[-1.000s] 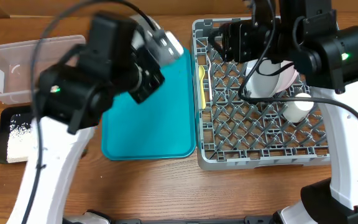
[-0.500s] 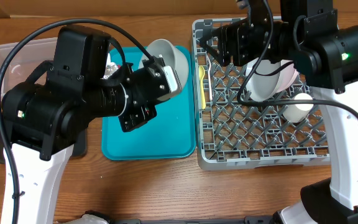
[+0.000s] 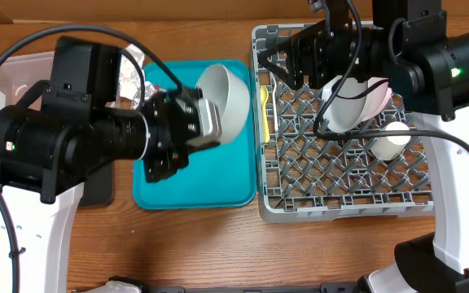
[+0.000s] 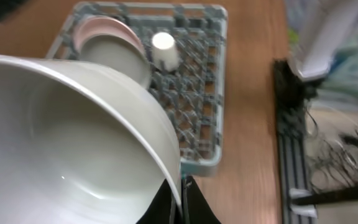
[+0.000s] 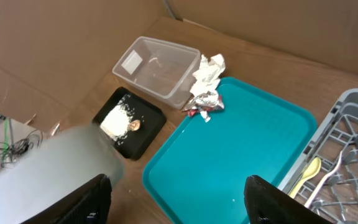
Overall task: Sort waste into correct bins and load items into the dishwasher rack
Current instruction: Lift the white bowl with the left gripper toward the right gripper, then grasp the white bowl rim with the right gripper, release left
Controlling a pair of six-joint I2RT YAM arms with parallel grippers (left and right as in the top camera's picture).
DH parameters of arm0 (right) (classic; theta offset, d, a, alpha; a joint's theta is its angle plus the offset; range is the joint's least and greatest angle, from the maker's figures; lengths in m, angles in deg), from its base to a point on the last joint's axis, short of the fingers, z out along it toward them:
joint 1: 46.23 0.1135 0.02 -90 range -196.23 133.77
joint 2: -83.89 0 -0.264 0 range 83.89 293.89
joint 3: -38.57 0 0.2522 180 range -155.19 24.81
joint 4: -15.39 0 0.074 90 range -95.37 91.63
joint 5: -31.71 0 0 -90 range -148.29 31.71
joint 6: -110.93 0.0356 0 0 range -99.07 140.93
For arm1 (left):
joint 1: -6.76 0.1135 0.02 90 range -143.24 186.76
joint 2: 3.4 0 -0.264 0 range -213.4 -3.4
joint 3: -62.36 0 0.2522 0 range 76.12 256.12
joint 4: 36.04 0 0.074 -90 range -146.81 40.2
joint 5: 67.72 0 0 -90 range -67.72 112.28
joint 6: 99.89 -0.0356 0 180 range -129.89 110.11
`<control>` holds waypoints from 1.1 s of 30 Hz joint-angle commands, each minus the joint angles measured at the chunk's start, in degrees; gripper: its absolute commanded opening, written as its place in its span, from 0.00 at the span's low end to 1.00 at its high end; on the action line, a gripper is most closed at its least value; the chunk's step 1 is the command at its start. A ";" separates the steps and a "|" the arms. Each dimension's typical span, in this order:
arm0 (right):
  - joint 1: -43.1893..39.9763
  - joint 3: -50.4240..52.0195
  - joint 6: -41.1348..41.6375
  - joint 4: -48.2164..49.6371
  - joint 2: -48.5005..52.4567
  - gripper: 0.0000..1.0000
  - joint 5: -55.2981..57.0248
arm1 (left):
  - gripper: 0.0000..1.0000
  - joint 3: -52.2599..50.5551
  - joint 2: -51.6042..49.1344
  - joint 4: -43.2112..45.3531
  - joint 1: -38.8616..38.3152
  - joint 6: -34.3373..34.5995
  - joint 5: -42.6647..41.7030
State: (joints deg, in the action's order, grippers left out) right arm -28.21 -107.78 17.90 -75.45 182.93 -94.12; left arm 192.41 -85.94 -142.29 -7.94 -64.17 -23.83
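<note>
Above wooden table point(image 3: 218, 244), left hand point(image 3: 204, 124) holds grey bowl point(image 3: 233, 96) tilted sideways.

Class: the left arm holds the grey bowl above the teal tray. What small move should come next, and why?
Probably carry the grey bowl rightwards over the dishwasher rack: the left end effector is shut on its rim, it hangs above the teal tray, and the rack's near rows look free.

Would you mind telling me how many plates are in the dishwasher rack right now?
2. The pale grey-blue plate and the white-pink plate stand together near the middle of the dishwasher rack, beside the small white cup. The grey bowl hides part of the rack.
</note>
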 commanded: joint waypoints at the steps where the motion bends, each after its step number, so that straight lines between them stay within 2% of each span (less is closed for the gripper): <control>1: 1.33 -0.22 -0.46 -0.59 -0.66 0.71 -0.24 | 0.04 0.52 0.15 -4.17 -2.08 -10.99 0.63; 4: 1.42 -0.22 -0.57 -2.99 -0.66 0.69 0.22 | 0.04 0.46 0.15 -4.00 -2.95 -7.15 8.72; 5: 1.44 -0.22 -0.72 -3.04 -0.66 0.69 1.36 | 0.04 0.46 0.13 -3.04 -2.97 -3.65 11.47; 9: 1.55 -0.22 -0.66 -2.60 -0.07 0.69 3.28 | 0.04 0.46 -0.87 0.04 -3.93 1.57 18.05; 10: 1.92 -0.20 -0.68 -2.82 0.46 0.69 3.19 | 0.04 0.46 -1.66 1.42 -5.62 4.09 21.88; 15: 3.26 -0.20 -0.66 -2.75 3.26 0.67 4.92 | 0.04 0.46 -6.05 1.68 -13.14 7.37 35.08; 19: 3.26 -0.20 -0.66 -2.93 3.93 0.67 4.94 | 0.04 0.46 -9.44 1.75 -14.97 7.85 36.09; 23: 3.26 -0.11 -0.63 -4.50 4.66 0.63 6.93 | 0.04 0.46 -12.33 2.40 -14.97 8.31 36.20; 27: 3.67 -0.11 -0.66 -7.26 7.21 0.58 7.52 | 0.04 0.46 -12.68 3.02 -16.41 8.48 37.75; 33: 6.40 -0.11 -0.68 -7.06 9.11 0.56 9.86 | 0.04 0.46 -12.68 2.95 -18.01 9.16 39.52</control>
State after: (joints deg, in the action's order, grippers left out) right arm -22.99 -107.76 17.71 -82.81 191.70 -86.32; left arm 192.41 -98.79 -139.39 -25.53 -56.19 14.44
